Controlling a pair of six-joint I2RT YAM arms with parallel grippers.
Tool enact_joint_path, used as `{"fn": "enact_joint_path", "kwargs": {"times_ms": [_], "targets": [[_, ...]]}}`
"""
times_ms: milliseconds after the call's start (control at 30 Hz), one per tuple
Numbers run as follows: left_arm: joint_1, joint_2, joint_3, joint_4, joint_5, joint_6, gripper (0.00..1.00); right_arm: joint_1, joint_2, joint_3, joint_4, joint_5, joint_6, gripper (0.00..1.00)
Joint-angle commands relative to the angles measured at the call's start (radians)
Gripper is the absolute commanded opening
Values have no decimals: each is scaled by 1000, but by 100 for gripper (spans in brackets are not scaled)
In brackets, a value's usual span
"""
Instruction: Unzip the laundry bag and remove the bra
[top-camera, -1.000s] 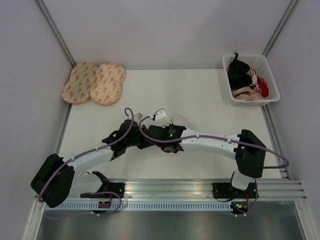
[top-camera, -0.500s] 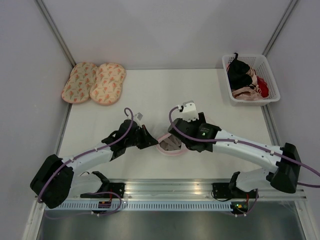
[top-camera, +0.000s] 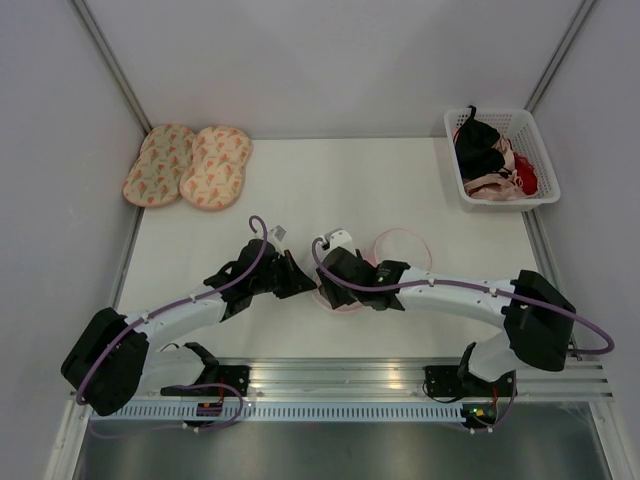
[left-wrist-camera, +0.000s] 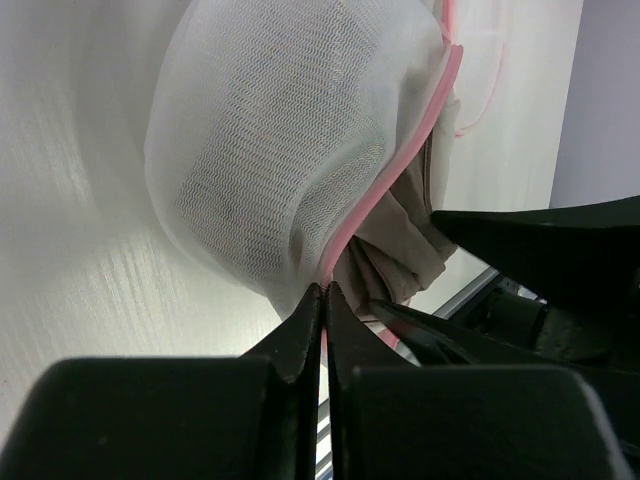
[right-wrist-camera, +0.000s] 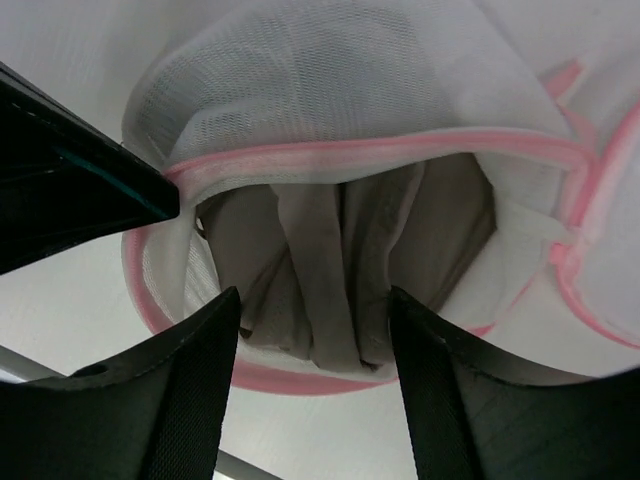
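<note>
The laundry bag, white mesh with pink trim, lies mid-table with its mouth unzipped; its round flap is folded out to the right. My left gripper is shut on the pink trim at the rim of the mouth. The taupe bra sits folded inside the opening. My right gripper is open at the mouth, one finger on each side of the bra's folds. In the top view the two grippers meet over the bag, which they mostly hide.
A white basket of black, pink and red garments stands at the back right. Two peach patterned pads lie at the back left. Grey walls enclose the table; a metal rail runs along the near edge.
My right gripper opened, swung out to the right, then came back left to the bag's mouth. The bag's flap now lies open to the right. My left gripper kept its hold.
</note>
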Motion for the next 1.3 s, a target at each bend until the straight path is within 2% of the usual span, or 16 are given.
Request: {"fn": "enact_joint_path", "kwargs": {"times_ms": [0,67,200,300,333,400,433,533,633,767,900,1067,1167,1267], "targets": [[-1,0,11,4,-5,-25,2,-4,54,-20,135,-85,-4,64],[-1,0,10,5,-2,-26,2,-11,114,-18,149,-95,2,54],[-1,-16,1,4,-2,-29,2,-15,172,5,120,-52,-3,50],[-1,-30,-6,1,-10,-29,2,-15,182,8,99,-18,-10,39],[-1,-31,-4,-1,-10,-29,2,-15,185,9,91,-9,-12,26],[-1,-31,-4,-1,-7,-31,2,-15,189,6,85,-12,-13,12],[-1,-31,-6,-1,-5,-31,2,-15,186,8,82,-24,-12,0],[-1,-36,-12,-2,-12,-29,2,-18,134,9,82,-71,-27,1],[-1,-36,-19,-2,-19,-28,2,-18,9,24,103,-215,-52,0],[-1,-34,-19,-2,-19,-28,2,-47,-182,69,146,-502,-76,1],[-1,-33,-18,1,-22,-29,2,-66,-260,142,136,-567,-101,0],[-1,-30,-19,-1,-19,-28,2,-122,-315,209,175,-546,-104,0],[-1,-34,-23,-1,-18,-29,2,-156,-349,221,238,-439,-95,0],[-1,-36,-26,1,-16,-31,2,-169,-372,230,293,-245,-102,0]]}}
